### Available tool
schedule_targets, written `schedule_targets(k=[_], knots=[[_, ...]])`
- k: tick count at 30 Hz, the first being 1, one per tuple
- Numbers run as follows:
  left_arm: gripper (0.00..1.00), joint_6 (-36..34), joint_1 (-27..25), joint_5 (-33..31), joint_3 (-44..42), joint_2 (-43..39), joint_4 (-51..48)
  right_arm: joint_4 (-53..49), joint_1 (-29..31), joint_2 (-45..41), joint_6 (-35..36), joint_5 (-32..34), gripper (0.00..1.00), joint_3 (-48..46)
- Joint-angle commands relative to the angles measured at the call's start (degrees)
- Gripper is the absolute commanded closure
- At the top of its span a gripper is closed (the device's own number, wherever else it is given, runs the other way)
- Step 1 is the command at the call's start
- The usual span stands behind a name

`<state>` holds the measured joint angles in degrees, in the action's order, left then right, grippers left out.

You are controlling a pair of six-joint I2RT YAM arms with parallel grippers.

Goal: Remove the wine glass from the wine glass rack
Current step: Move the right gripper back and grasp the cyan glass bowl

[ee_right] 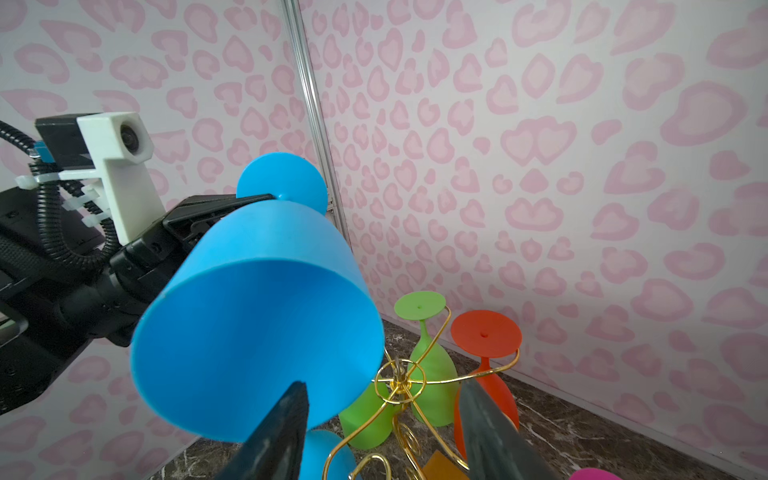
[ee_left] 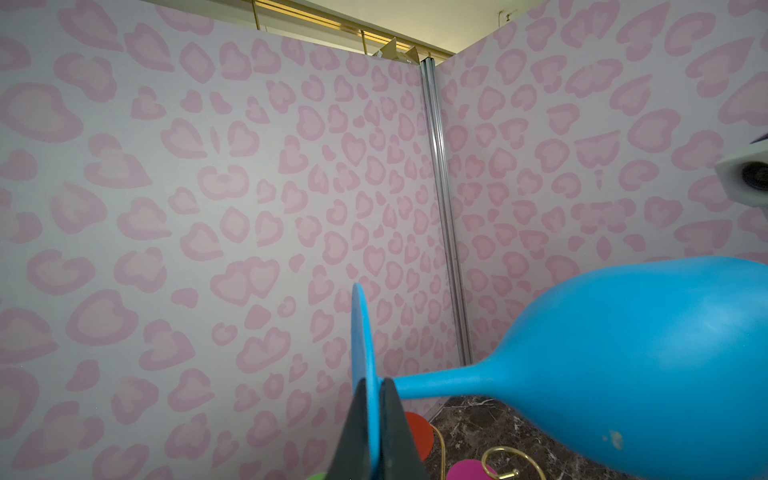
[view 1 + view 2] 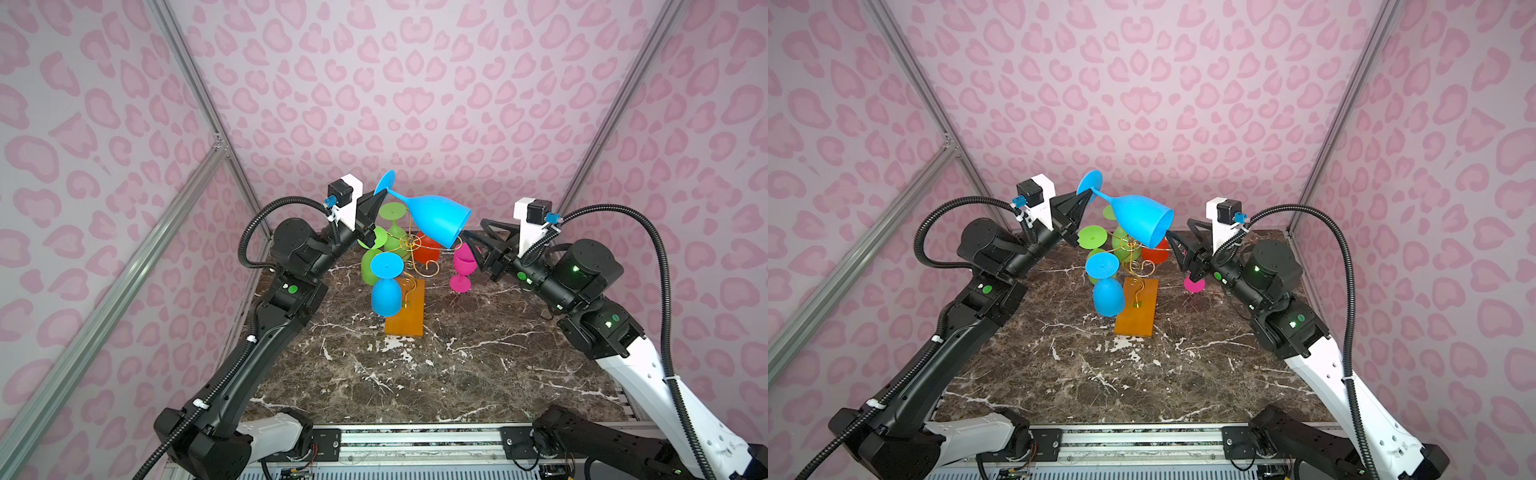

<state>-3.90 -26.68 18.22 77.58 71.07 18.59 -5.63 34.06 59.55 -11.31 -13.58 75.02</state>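
A blue wine glass hangs in the air above the wine glass rack, tilted with its foot to the upper left and its mouth toward the lower right. My left gripper is shut on the glass's flat foot disc, right beside the stem. My right gripper is open at the bowl's mouth. One of its fingers lies across the rim, while its partner stands well apart. In the right wrist view the rack's gold wire hub is just beyond.
On the rack hang another blue glass, two green glasses and a red glass. A pink glass stands upright on the marble table, right of the rack and under my right gripper. Pink patterned walls close in three sides.
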Motion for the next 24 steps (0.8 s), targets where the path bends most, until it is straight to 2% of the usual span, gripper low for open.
schedule_targets(k=[1,8,12,22,24], knots=[[0.97,1.3,0.1,1.6,-0.1,-0.2,2.5,3.5,0.0,1.3,-1.0,-1.6,0.42,0.6],[0.97,2.5,0.1,3.3,-0.1,0.1,2.3,5.5,-0.7,4.6,-1.7,-2.9,0.5,2.4],[0.97,2.9,0.1,3.3,-0.1,0.2,2.2,6.4,-0.8,6.0,-2.2,-4.6,0.62,3.4],[0.97,4.5,0.1,1.5,-0.1,0.9,2.0,7.4,-0.8,7.0,-3.7,-7.8,1.0,3.7],[0.96,4.9,0.1,1.0,0.0,1.0,2.0,7.6,-0.8,7.2,-4.1,-8.4,1.0,3.8]])
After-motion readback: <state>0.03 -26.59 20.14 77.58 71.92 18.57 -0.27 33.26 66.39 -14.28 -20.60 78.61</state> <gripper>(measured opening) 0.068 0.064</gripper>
